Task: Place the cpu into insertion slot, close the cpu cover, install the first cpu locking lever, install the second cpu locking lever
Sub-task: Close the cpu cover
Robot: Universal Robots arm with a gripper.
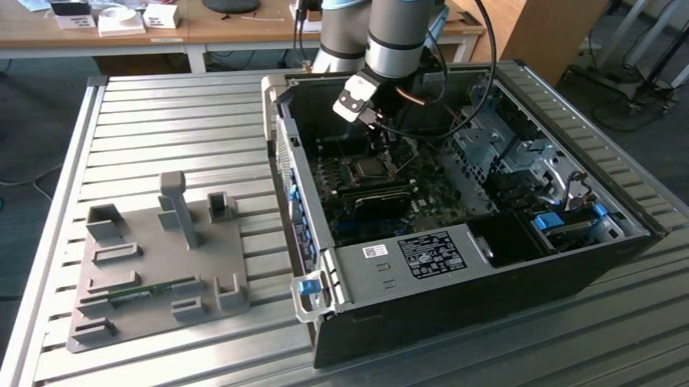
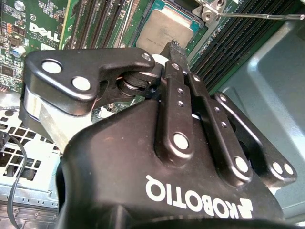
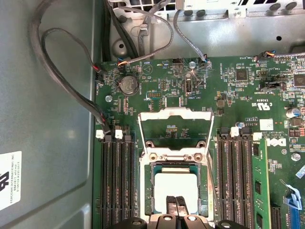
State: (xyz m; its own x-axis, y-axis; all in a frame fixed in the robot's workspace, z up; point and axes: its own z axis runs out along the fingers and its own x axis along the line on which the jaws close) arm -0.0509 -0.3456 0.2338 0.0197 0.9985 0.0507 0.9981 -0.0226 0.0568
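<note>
The end effector [image 3: 177,206] has its black fingertips pressed together with nothing between them. It sits at the near edge of the cpu [image 3: 176,188], though I cannot tell whether the tips touch the chip or hover just above it. The cpu lies flat in the insertion slot [image 3: 153,191], and the cpu cover [image 3: 174,112] is swung open above it, so the board shows through its window.

The main risk, as I judge it, is the closed tips bearing down off-centre. That could tilt the chip in its seat and bend the fine contacts beneath. A sideways drag could also scratch the lid or catch the thin wire locking lever [image 2: 257,15] beside the slot.

The cpu's top is dull, smooth, silvery-grey metal, square with softened corners. The cover is thin stamped sheet metal, bright and springy-looking. The green motherboard [image 3: 238,105] is matte and densely studded. Long black plastic memory slots [image 3: 116,181] flank the socket on both sides.
</note>
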